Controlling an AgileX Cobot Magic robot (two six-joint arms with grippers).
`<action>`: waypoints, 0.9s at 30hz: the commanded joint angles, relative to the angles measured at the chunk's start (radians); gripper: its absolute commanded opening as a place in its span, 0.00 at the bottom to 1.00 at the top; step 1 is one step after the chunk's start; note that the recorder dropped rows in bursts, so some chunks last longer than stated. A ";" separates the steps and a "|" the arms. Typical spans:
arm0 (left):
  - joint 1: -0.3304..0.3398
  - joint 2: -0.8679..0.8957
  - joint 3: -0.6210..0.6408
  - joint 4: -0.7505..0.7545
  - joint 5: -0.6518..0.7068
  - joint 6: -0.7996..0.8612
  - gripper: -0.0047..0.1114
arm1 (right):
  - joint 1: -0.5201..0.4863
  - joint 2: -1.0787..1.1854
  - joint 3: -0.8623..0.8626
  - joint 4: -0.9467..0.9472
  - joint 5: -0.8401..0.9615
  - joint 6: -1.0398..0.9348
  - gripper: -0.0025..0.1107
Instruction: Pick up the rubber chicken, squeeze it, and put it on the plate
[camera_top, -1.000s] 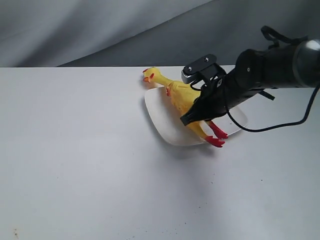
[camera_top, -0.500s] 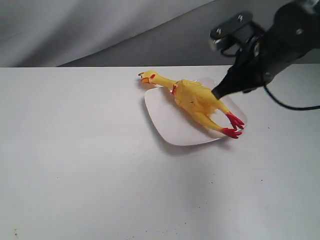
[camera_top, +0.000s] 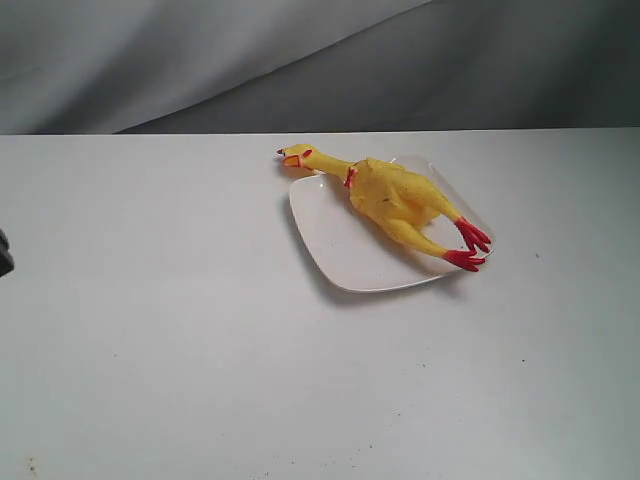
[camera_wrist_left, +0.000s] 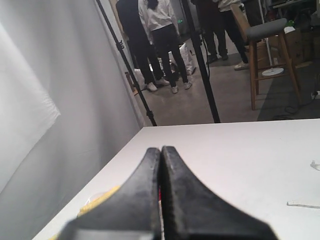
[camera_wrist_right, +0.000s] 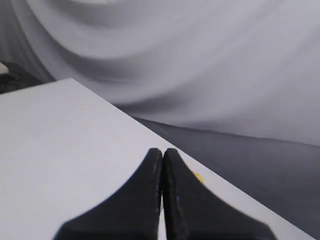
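The rubber chicken lies diagonally across the white square plate. Its head and beak hang over the far left corner and its red feet reach the right rim. Nothing holds it. Neither gripper shows clearly in the exterior view; only a dark sliver sits at the left edge. In the left wrist view my left gripper is shut, with a blurred yellow patch of the chicken behind its fingers. My right gripper is shut and empty, with a small yellow spot just beyond it.
The white table runs back to a grey cloth backdrop. The left wrist view shows people, black stand legs and a wooden stool beyond the table edge. Small pale scraps lie on the tabletop.
My right arm let go of the chicken, rose up and to the right, and left the exterior view. The chicken settled on the plate and lies still.
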 joint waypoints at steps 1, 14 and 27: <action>-0.005 -0.004 0.004 -0.008 -0.012 -0.009 0.04 | 0.056 -0.162 0.182 0.014 -0.099 -0.005 0.02; -0.005 -0.004 0.004 -0.008 -0.012 -0.006 0.04 | 0.056 -0.472 0.717 0.026 -0.628 -0.010 0.02; -0.005 -0.004 0.004 -0.008 -0.012 -0.003 0.04 | -0.092 -0.498 0.719 0.005 -0.579 0.020 0.02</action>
